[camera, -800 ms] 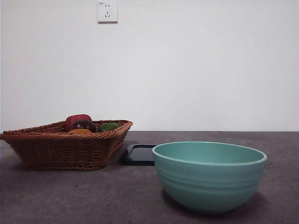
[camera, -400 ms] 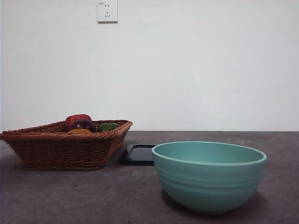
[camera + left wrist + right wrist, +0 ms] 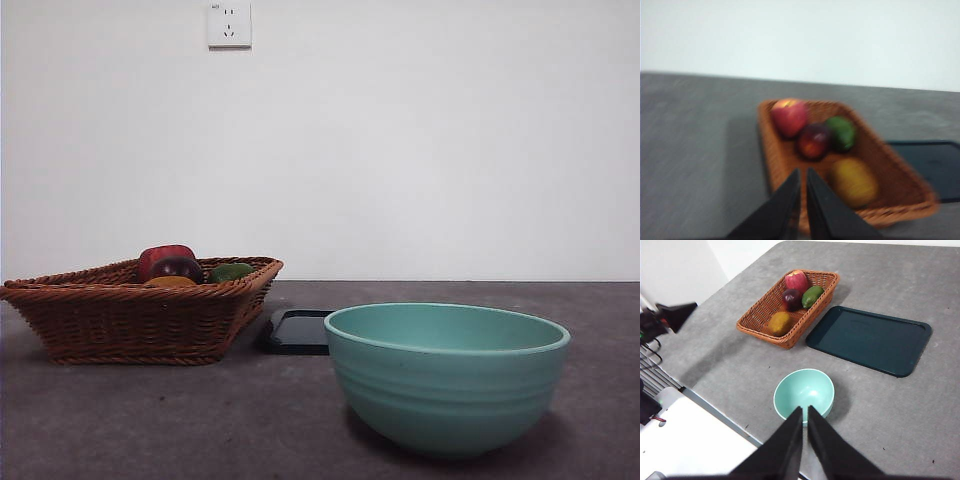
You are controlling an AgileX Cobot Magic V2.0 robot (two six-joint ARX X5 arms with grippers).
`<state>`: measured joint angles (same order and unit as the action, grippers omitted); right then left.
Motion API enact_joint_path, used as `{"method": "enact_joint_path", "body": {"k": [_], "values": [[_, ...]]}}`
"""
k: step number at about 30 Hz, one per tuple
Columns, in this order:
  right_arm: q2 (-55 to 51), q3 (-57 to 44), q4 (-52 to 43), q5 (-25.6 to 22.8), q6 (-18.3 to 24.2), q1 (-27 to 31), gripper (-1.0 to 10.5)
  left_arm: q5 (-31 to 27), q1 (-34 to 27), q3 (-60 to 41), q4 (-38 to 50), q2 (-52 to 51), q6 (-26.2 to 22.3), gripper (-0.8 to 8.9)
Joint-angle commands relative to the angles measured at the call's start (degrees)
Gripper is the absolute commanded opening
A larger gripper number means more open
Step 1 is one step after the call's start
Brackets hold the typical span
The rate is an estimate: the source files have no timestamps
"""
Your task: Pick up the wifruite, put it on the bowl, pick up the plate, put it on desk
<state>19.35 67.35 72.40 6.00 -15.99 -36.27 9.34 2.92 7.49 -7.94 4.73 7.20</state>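
Right now the wifruite (image 3: 779, 323) lies in the wicker basket (image 3: 752, 322) at the end nearest the desk's (image 3: 880, 405) edge, apart from the red apple (image 3: 797, 280), the dark purple fruit (image 3: 791, 298) and the green fruit (image 3: 812, 296), which cluster at the basket's other end. Just beside the basket lies a flat dark tray (image 3: 870, 340), and the teal bowl (image 3: 804, 394) stands empty on the desk, near both. The left gripper (image 3: 803, 175) hangs short of the basket's near end with its fingers (image 3: 785, 200) drawn narrow, only a thin gap between them, holding nothing; the picture is blurred. The right gripper (image 3: 805, 412) hangs high over the desk, above the bowl, its fingers (image 3: 826, 445) likewise nearly together and empty. From the front view, neither arm shows; a wall socket (image 3: 230, 24) sits on the white wall.
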Motion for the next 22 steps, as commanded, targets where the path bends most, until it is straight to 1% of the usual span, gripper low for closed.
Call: {"method": "enact_joint_path", "body": {"k": [1,4,6,9,13,22], "values": [[0.0,0.9,-0.6,-0.1,0.4,-0.3,0.1,-4.0,-0.1,-2.2,0.9,-2.1,1.7,0.19],[0.0,0.9,-0.6,-0.1,0.4,-0.3,0.1,-9.0,-0.1,-4.1,0.6,-4.0,2.6,0.19],[0.0,0.9,-0.6,-0.1,0.4,-0.3,0.1,-11.2,-0.1,-4.8,-0.5,-4.5,2.6,0.19],[0.0,0.9,-0.6,-0.1,0.4,-0.3,0.1,-12.7,-0.1,-5.7,-1.5,-4.5,2.5,0.19],[0.0,0.9,-0.6,-0.1,0.4,-0.3,0.1,-13.0,-0.1,-6.8,-2.9,-4.5,2.4,0.19],[0.0,0.9,-0.6,-0.1,0.4,-0.3,0.1,-13.0,-0.1,-6.8,-2.8,-4.5,1.9,0.19]]}}
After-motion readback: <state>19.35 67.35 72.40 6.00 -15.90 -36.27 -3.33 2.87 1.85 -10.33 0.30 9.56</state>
